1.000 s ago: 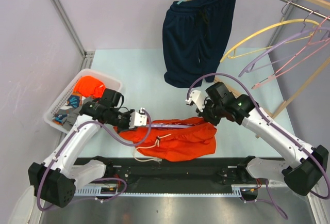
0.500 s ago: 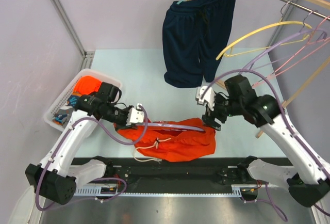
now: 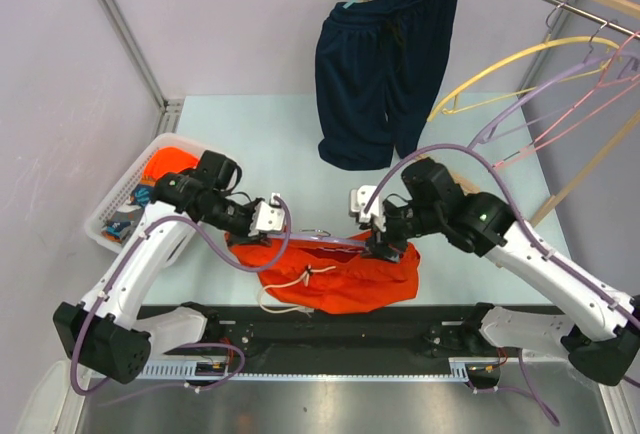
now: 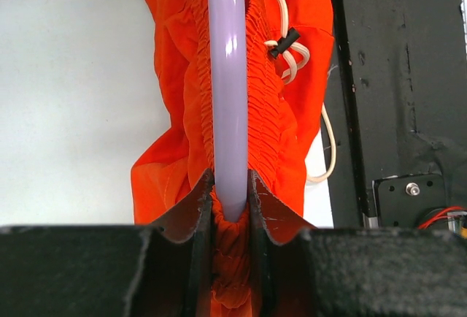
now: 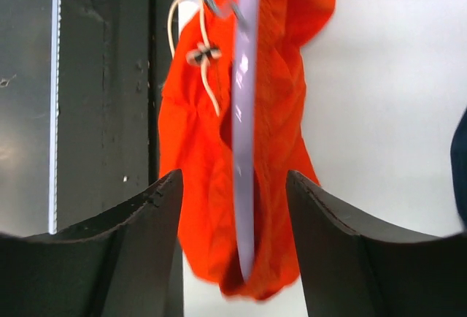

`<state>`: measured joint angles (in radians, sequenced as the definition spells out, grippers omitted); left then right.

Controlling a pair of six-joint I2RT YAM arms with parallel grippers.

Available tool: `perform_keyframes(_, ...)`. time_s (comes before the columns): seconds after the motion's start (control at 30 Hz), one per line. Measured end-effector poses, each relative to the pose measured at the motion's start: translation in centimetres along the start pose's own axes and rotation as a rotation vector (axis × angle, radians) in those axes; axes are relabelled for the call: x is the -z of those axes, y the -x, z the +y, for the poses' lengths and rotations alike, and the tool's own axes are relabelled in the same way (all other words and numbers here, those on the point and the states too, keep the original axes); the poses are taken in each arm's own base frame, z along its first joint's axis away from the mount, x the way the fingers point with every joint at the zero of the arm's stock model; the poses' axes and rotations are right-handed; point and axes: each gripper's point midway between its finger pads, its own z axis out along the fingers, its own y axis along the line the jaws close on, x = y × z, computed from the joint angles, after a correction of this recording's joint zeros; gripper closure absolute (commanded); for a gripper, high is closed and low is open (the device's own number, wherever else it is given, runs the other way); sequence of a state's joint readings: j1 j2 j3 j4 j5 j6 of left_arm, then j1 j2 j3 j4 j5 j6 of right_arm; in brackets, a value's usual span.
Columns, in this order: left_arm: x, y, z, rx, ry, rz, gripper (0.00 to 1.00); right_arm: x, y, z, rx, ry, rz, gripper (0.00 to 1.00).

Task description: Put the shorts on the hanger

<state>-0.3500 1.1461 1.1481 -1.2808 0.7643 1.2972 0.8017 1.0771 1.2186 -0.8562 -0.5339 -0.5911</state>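
- At the near edge of the table (image 3: 250,134), the left gripper (image 4: 232,200) pinches the hanger (image 4: 226,54), with the waistband of the shorts (image 4: 175,163) bunched around it.
- Over the hanger's other end, the right gripper (image 5: 232,185) hangs spread (holding nothing).
- Risk: a lift now tilts that unsupported end, and the loose fabric slides off.

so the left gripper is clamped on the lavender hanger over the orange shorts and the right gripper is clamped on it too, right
Only the left. The left gripper is clamped on the hanger over the shorts, but the right wrist view shows the right gripper open, its jaws apart either side of the hanger, not gripping it.
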Motion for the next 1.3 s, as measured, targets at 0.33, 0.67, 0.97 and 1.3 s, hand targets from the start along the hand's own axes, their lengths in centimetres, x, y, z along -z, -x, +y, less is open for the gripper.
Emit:
perform_keyframes(0.33, -0.5, 0.2, 0.2, 0.025, 0.028, -0.024, 0.99, -5.8, 3.2, -0.5, 0.090, 0.010, -0.084, 0.61)
perform_keyframes(0.67, -0.4, 0.3, -0.3, 0.040, 0.065, -0.043, 0.74, -7.5, 2.2, -1.4, 0.120, -0.028, -0.064, 1.00)
perform_keyframes(0.97, 1.2, -0.4, 0.5, 0.060, 0.167, -0.053, 0.53, -5.8, 0.8, -0.9, 0.137, -0.048, -0.018, 1.00)
perform_keyframes(1.3, 2.8, 2.2, 1.6, 0.076, 0.214, -0.124, 0.45, -4.8, -0.4, -0.6, 0.114, -0.061, 0.022, 1.00)
